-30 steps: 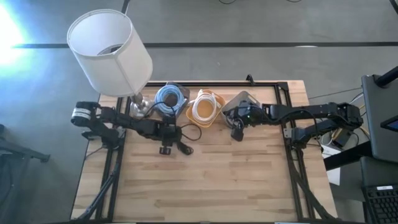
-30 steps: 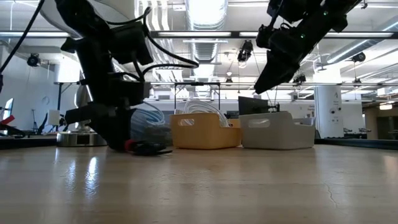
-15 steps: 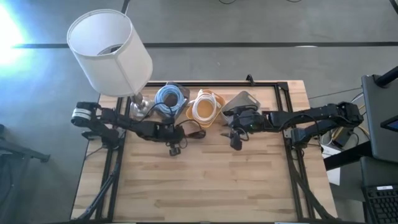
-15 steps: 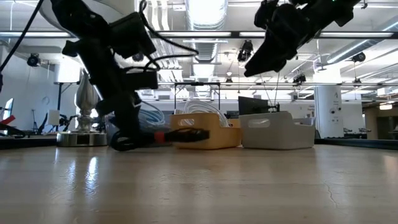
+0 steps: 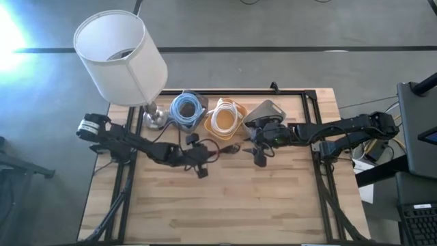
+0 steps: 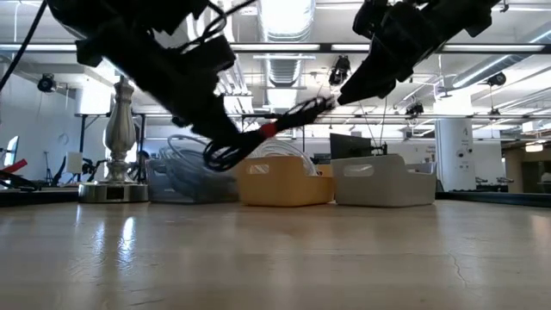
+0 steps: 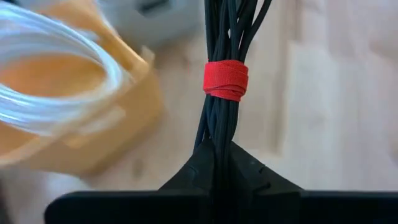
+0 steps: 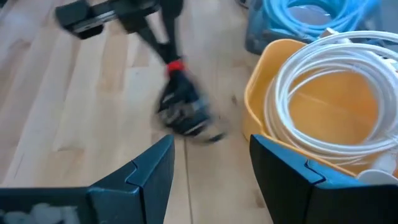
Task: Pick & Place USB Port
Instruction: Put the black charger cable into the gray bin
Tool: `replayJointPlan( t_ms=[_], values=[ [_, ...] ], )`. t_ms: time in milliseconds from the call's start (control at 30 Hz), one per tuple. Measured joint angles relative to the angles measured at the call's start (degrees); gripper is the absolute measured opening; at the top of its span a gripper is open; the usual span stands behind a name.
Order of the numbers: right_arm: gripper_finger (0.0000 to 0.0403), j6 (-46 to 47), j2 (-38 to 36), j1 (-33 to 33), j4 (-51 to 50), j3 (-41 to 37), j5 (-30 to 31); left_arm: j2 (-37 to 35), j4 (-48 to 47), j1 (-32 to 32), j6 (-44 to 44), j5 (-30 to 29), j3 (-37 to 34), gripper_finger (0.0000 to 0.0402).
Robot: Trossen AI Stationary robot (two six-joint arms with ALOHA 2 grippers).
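A black cable bundle (image 7: pixel 221 124) with a red tie (image 7: pixel 226 79) is held above the table by my left gripper (image 5: pixel 198 158), which is shut on it near the table's middle. In the low view the bundle (image 6: pixel 284 120) slants upward, clear of the wood. My right gripper (image 8: pixel 211 174) hovers open just right of it, in front of the grey bin, with the bundle (image 8: pixel 183 106) ahead of its fingers and untouched. My left gripper pinches the bundle's strands (image 7: pixel 216 146) between its two fingers, a short way behind the red tie. The fingers come from the table's left, and the bundle runs on past them along their line. It is lifted clear, and its free end (image 6: pixel 323 105) points up toward the right arm.
Along the far edge stand a bin of blue cable (image 5: pixel 186 109), a yellow bin of white cable (image 5: pixel 225 117) and a grey bin (image 5: pixel 268 111). A lamp with a white shade (image 5: pixel 119 58) stands at the far left. The near half of the wooden table (image 5: pixel 232 205) is bare.
My left gripper has shut on the cable bundle, which lay on the table, and tipped up. It has carried the bundle up and toward the table's right and near side; the bundle now slants upward, clear of the table. My right gripper has drifted slightly toward the near edge.
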Motion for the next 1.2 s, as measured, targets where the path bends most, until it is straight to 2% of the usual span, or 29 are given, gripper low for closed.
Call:
replayJointPlan(
  t_ms=[67,200,400,733,933,1067,1200],
  values=[
    [0.0205,-0.9,0.0,0.0,0.0,0.0,-1.7,0.0,2.7,0.0,-0.2,-3.4,0.0,0.0027],
    [0.0205,-3.0,0.0,0.0,0.4,0.0,-4.6,0.0,7.5,0.6,-0.5,-4.9,0.0,0.0032],
    [0.0205,-2.7,0.0,0.0,2.6,0.0,-3.1,0.0,10.5,0.5,-0.1,-4.9,0.0,0.0022],
    [0.0205,-3.4,0.0,0.0,6.0,0.0,-2.0,0.0,10.4,0.5,0.5,-5.0,0.0,0.0025],
    [0.0205,4.5,0.0,0.0,8.0,0.0,-1.4,0.4,10.8,0.5,1.4,-6.2,0.0,0.0029],
    [0.0205,9.6,0.0,-0.1,9.9,0.0,1.3,1.4,11.1,0.6,1.6,-7.4,0.1,0.0028],
    [0.0205,10.9,0.0,0.0,9.7,0.0,5.1,2.3,12.8,0.5,2.6,-7.5,0.3,0.0026]
  ],
)
